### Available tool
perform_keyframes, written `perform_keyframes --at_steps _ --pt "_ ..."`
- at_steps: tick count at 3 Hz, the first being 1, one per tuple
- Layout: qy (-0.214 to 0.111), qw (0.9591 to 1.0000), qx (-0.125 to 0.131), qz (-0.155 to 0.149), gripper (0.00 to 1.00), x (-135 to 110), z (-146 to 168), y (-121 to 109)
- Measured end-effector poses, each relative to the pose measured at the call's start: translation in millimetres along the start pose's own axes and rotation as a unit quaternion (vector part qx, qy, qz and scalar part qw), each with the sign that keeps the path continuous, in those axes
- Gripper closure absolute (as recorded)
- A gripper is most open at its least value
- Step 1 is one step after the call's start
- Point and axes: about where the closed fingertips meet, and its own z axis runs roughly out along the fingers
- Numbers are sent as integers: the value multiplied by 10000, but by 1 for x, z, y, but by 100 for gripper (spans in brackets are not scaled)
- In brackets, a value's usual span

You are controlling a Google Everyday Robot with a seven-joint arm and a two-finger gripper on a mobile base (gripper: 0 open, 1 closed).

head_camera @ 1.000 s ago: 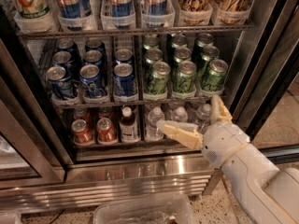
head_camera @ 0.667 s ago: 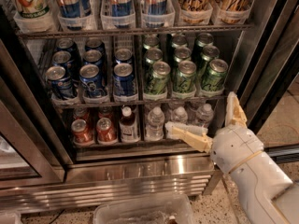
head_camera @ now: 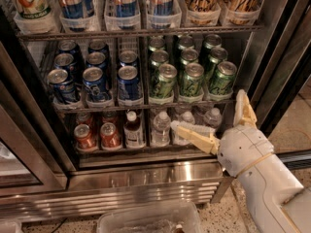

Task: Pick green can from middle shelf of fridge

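The fridge (head_camera: 146,178) stands open with wire racks. On the middle shelf (head_camera: 146,103), dark blue cans (head_camera: 95,81) fill the left lanes and green cans fill the right lanes. The front green cans (head_camera: 192,79) stand in a row of three; the rightmost one (head_camera: 221,79) is nearest my arm. My gripper (head_camera: 209,118) is open and empty, low and right of the shelf, in front of the water bottles. One finger (head_camera: 194,135) points left, the other (head_camera: 243,108) points up just below the rightmost green can.
Tall slim cans (head_camera: 124,4) fill the top rack. Red-orange cans (head_camera: 97,135) and water bottles (head_camera: 160,127) stand on the bottom rack. Dark door frames (head_camera: 282,57) flank the opening. A clear plastic bin (head_camera: 146,220) sits on the floor below the steel grille.
My gripper and arm have shifted a little to the right and slightly up, staying open, with the fingers spread in front of the water bottles.
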Motion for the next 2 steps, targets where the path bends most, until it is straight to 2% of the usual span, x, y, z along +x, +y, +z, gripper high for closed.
perform_keyframes --at_steps 2 --pt "271 9996 10 -83 0 41 8 16"
